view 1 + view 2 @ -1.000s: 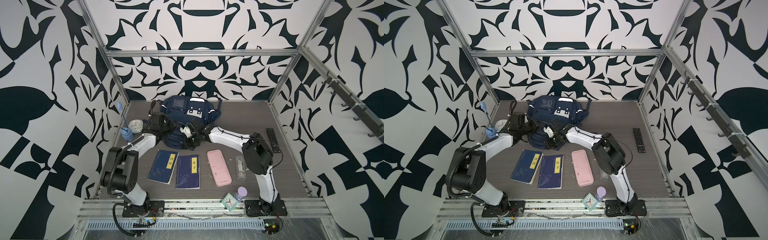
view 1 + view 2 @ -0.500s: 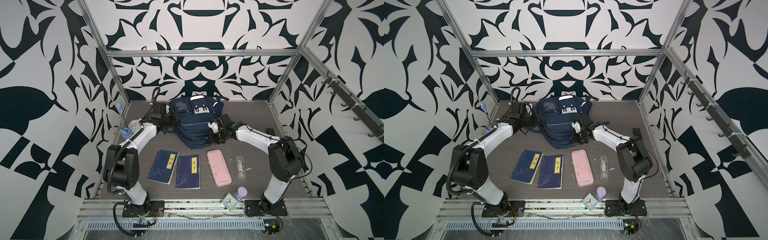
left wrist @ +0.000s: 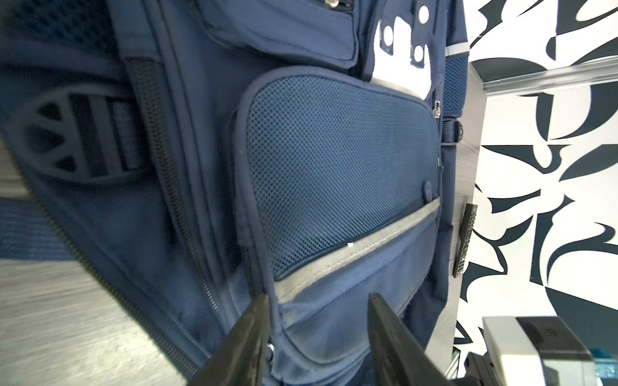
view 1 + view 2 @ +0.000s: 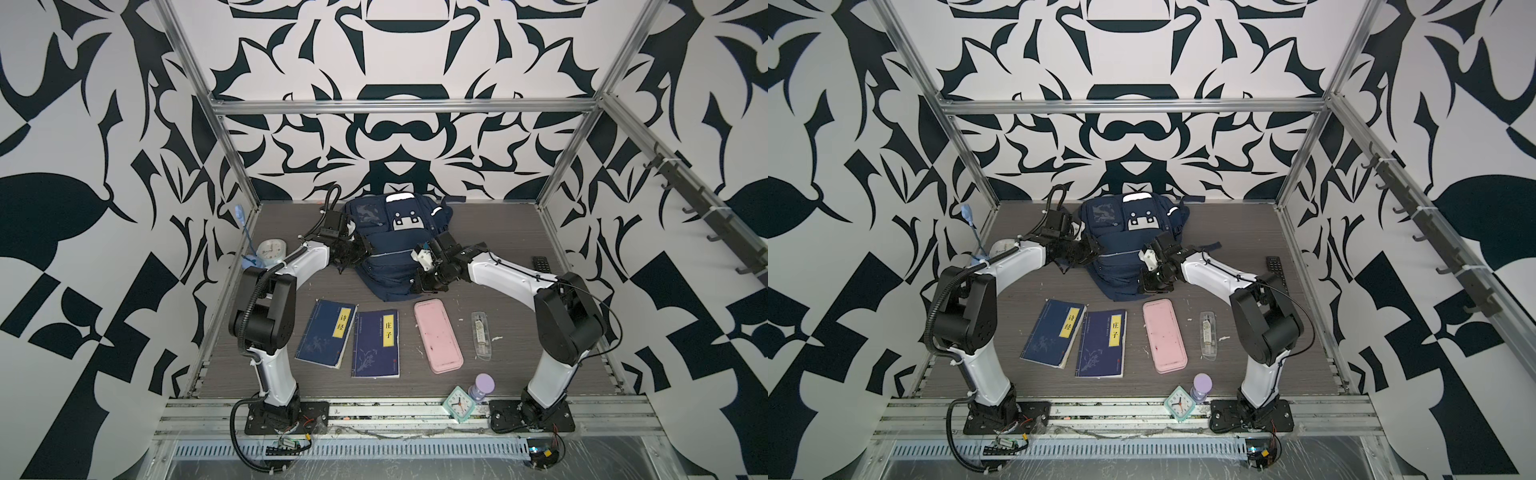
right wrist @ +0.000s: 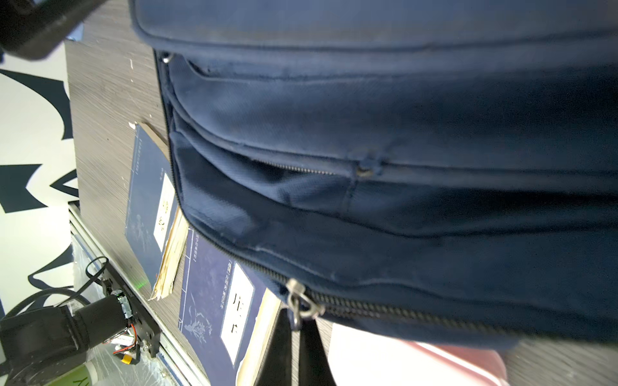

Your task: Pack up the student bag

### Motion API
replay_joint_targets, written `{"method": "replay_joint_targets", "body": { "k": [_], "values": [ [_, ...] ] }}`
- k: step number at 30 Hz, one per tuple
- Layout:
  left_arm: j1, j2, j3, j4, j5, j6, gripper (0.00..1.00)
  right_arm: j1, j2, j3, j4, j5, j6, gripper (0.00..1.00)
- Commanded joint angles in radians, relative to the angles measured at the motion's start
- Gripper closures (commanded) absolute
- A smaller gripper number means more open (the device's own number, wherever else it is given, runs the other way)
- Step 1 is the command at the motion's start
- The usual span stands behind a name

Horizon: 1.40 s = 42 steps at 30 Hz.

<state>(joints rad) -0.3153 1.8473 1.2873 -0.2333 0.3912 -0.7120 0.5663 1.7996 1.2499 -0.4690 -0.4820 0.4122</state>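
The student bag (image 4: 390, 266) (image 4: 1121, 266), navy with a white-grey flap, lies at the back middle of the table. My left gripper (image 4: 362, 250) (image 4: 1092, 249) is at its left side. In the left wrist view the gripper (image 3: 317, 300) is open, its jaws astride the corner of the bag's (image 3: 334, 167) lower pocket under the mesh panel. My right gripper (image 4: 419, 282) (image 4: 1144, 286) is at the bag's near right corner. In the right wrist view it (image 5: 297, 326) is shut on the metal zipper pull (image 5: 297, 302) of the bag's (image 5: 401, 117) main zipper.
In front of the bag lie two blue books (image 4: 326, 338) (image 4: 377, 344), a pink pencil case (image 4: 437, 336) and a clear case (image 4: 481, 336). A green clock (image 4: 459, 404) and purple bottle (image 4: 482, 384) stand at the front edge. A remote (image 4: 542, 264) lies right, a white clock (image 4: 271, 250) left.
The bag has shifted a little to the right. Both grippers moved to the right, the right one to the near right corner.
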Motion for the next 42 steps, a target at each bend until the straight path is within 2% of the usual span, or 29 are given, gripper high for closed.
{"method": "replay_joint_targets", "body": {
  "k": [1, 16, 25, 29, 32, 34, 37, 42],
  "values": [
    [-0.015, 0.020, -0.024, 0.064, 0.064, -0.039, 0.50, 0.050, 0.024, 0.033, 0.001, -0.049, -0.013, 1.00],
    [-0.022, 0.017, -0.052, 0.149, 0.066, -0.105, 0.51, 0.204, 0.195, 0.261, 0.035, -0.060, 0.060, 1.00],
    [-0.022, 0.010, -0.062, 0.154, 0.064, -0.107, 0.50, 0.215, 0.298, 0.334, 0.087, -0.044, 0.115, 1.00],
    [-0.017, -0.010, -0.050, 0.109, 0.051, -0.069, 0.46, 0.209, 0.272, 0.307, 0.094, 0.002, 0.113, 1.00],
    [-0.006, -0.036, -0.022, 0.010, -0.012, 0.009, 0.37, 0.194, 0.223, 0.247, 0.098, 0.021, 0.104, 1.00],
    [0.003, -0.050, -0.003, -0.046, -0.059, 0.056, 0.35, 0.186, 0.191, 0.207, 0.100, 0.023, 0.096, 1.00],
    [0.010, -0.047, 0.038, -0.109, -0.118, 0.113, 0.35, 0.183, 0.160, 0.154, 0.092, 0.028, 0.082, 1.00],
    [0.010, 0.061, 0.164, -0.191, -0.098, 0.167, 0.42, 0.174, 0.121, 0.079, 0.100, 0.046, 0.073, 1.00]
  ]
}}
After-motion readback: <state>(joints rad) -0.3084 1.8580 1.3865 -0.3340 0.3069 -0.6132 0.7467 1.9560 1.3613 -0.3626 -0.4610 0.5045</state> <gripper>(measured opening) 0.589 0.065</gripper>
